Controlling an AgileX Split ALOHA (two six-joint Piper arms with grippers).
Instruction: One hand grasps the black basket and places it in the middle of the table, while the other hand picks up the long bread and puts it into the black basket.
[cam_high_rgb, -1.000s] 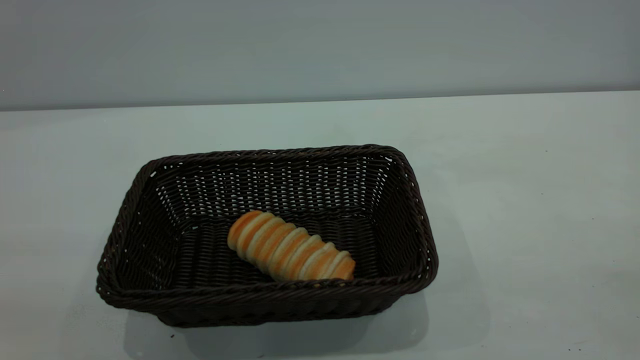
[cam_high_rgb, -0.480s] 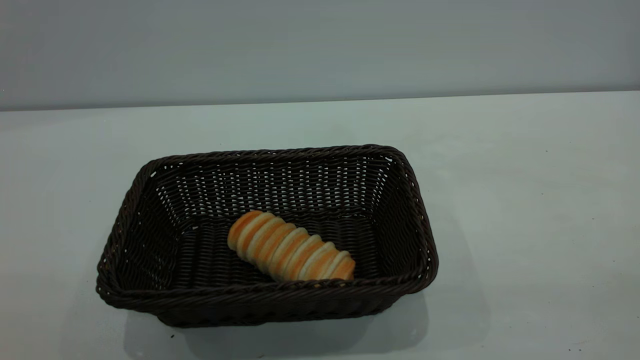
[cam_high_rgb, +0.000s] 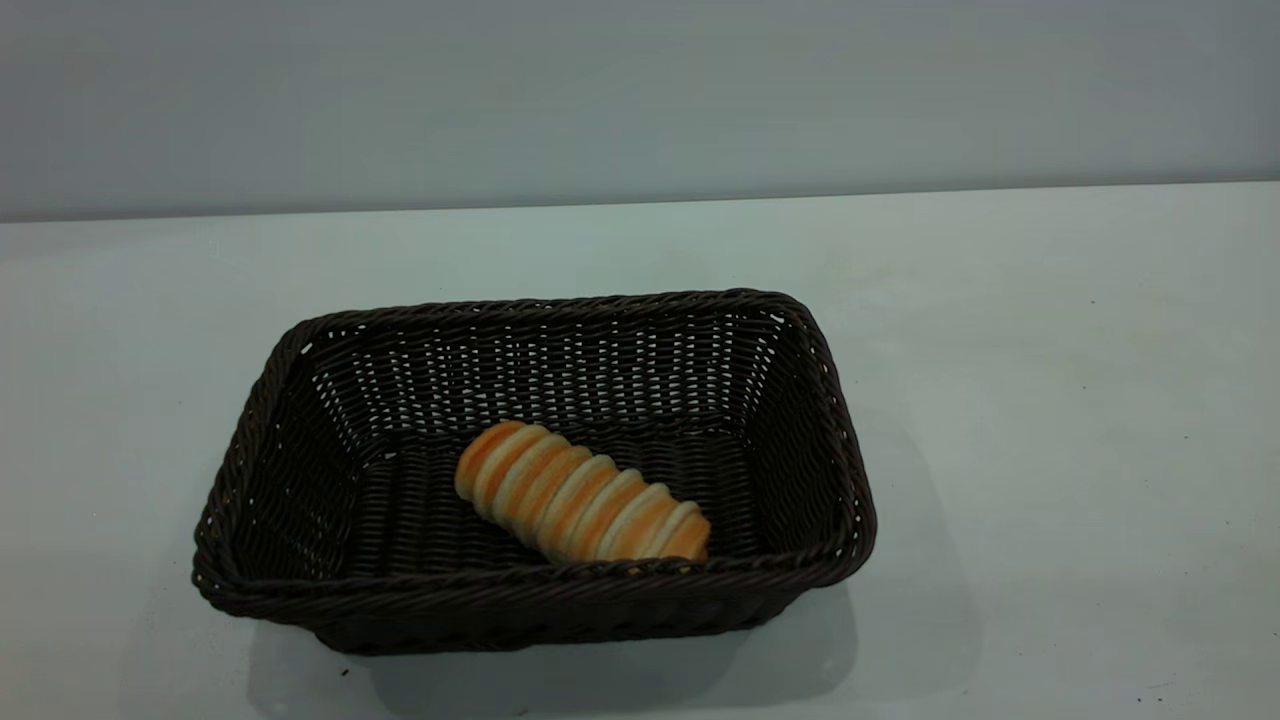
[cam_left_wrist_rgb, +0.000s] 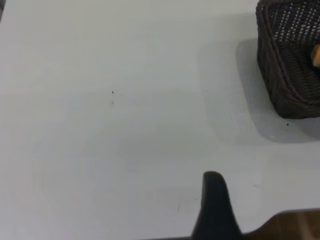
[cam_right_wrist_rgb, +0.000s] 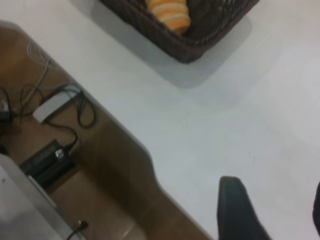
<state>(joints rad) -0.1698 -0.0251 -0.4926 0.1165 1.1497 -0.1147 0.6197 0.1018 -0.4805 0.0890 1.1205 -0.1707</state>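
The black basket (cam_high_rgb: 540, 588) stands on the white table (cam_high_rgb: 1050, 450) a little left of the middle. The long bread (cam_high_rgb: 580, 495) lies slantwise on the basket's floor, near its front wall. Neither arm shows in the exterior view. My left gripper (cam_left_wrist_rgb: 265, 192) hovers over bare table well away from the basket (cam_left_wrist_rgb: 287, 65); one black finger (cam_left_wrist_rgb: 214, 200) shows with bare table beside it, so it is open and empty. My right gripper (cam_right_wrist_rgb: 275, 202) is open and empty near the table's edge, apart from the basket (cam_right_wrist_rgb: 190, 45) and bread (cam_right_wrist_rgb: 170, 12).
In the right wrist view the table's edge runs past brown floor with a white adapter (cam_right_wrist_rgb: 50, 107), a black box (cam_right_wrist_rgb: 45, 160) and loose cables. Brown floor (cam_left_wrist_rgb: 295, 222) also shows past the table's edge in the left wrist view.
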